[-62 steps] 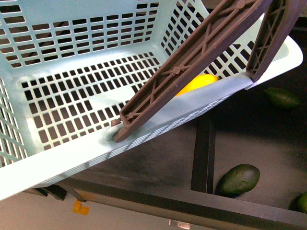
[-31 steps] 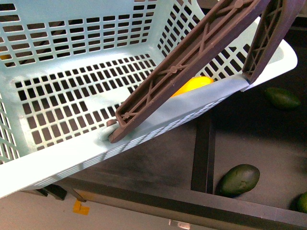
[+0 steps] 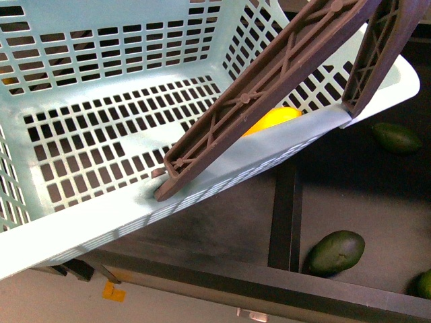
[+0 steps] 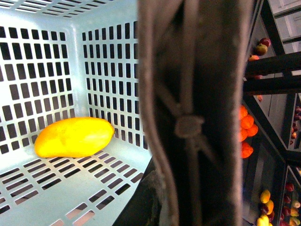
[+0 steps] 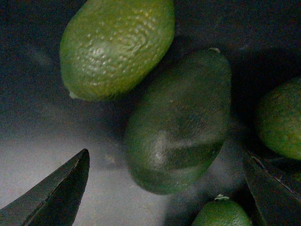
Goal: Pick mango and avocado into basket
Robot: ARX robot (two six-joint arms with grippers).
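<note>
mango (image 4: pixel 74 137) in the basket (image 3: pixel 101 225)

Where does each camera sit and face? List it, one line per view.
Front: on the body, looking down into the basket, handle across it; no arm shows.
Left wrist: beside the handle, facing the mango on the basket floor; nothing of the arm is clear.
Right wrist: over the avocado, open right gripper straddling it.
Shared: front and left wrist both show mango, basket.
</note>
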